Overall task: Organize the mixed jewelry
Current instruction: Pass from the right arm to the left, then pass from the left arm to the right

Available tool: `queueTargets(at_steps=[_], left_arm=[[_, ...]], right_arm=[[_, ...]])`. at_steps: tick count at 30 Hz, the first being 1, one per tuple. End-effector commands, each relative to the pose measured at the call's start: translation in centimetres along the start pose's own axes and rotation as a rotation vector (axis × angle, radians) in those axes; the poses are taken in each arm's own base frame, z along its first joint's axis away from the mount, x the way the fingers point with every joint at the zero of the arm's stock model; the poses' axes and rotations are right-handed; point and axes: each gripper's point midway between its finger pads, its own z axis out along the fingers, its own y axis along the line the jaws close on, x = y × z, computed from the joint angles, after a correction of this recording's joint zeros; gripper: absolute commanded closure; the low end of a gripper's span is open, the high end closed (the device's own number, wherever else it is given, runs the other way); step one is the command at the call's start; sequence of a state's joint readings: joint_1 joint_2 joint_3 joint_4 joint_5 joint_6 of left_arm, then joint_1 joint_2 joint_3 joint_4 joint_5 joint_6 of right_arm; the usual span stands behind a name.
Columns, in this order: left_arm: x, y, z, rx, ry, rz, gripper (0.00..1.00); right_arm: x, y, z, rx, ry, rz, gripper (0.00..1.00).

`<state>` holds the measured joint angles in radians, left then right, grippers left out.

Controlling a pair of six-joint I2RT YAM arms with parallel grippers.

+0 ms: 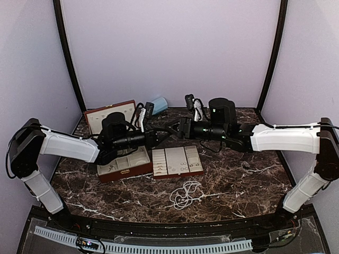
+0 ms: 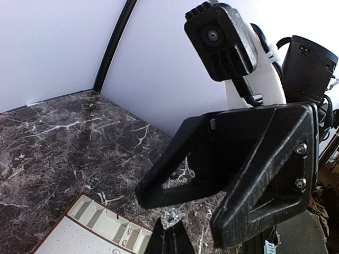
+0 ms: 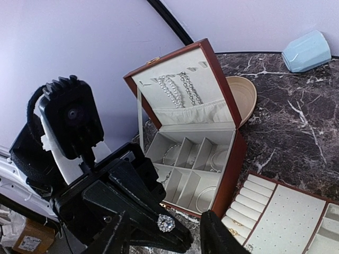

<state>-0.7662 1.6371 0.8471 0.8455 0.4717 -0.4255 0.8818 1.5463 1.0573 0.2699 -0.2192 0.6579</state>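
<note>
A small sparkling silvery stud [image 3: 166,223] [image 2: 172,217] sits pinched at the tips of my left gripper [image 2: 170,230] [image 1: 167,130], which is shut on it. My right gripper [image 3: 164,230] [image 1: 178,128] faces it, open, with one finger [image 3: 220,235] on each side of the stud and not touching it. Both hover above the table between the reddish-brown case [image 1: 127,170] and its tray [image 1: 177,161]. A white bead strand [image 1: 185,193] lies coiled on the marble in front. Thin bangles [image 3: 206,197] rest in the case's compartments, and chains [image 3: 177,87] hang in its lid.
The cream-lined tray [image 3: 286,211] holds a few small pieces in its ring rolls. A pale blue rounded object [image 3: 307,50] [image 1: 158,104] lies at the back wall. A cream round dish [image 3: 244,92] sits behind the case. Dark marble [image 1: 238,180] stretches to the right.
</note>
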Motion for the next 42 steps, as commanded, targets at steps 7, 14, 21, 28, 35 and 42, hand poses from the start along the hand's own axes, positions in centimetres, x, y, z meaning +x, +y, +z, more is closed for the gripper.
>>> queueTargets(at_steps=[7, 14, 21, 28, 35, 42], left_arm=[[-0.1, -0.8, -1.3, -0.038, -0.043, 0.268, 1.00], [0.1, -1.4, -1.4, -0.147, -0.069, 0.489, 1.00], [0.3, -1.6, -1.0, -0.220, -0.077, 0.604, 1.00], [0.3, -2.1, -1.2, -0.225, -0.091, 0.634, 1.00], [0.5, -2.7, -1.2, -0.211, -0.097, 0.646, 1.00], [0.6, -3.1, -1.0, -0.196, -0.100, 0.660, 1.00]], right_arm=[[-2.3, 0.8, -1.8, -0.021, -0.021, 0.062, 0.39], [-0.1, 1.0, -2.0, -0.058, 0.144, 0.182, 0.55], [0.1, 2.4, -3.2, -0.111, 0.167, 0.232, 0.65], [0.3, 2.2, -3.5, -0.090, 0.179, 0.238, 0.68], [0.7, 2.4, -2.7, -0.118, 0.204, 0.270, 0.71], [1.3, 2.3, -2.2, -0.130, 0.231, 0.291, 0.73]])
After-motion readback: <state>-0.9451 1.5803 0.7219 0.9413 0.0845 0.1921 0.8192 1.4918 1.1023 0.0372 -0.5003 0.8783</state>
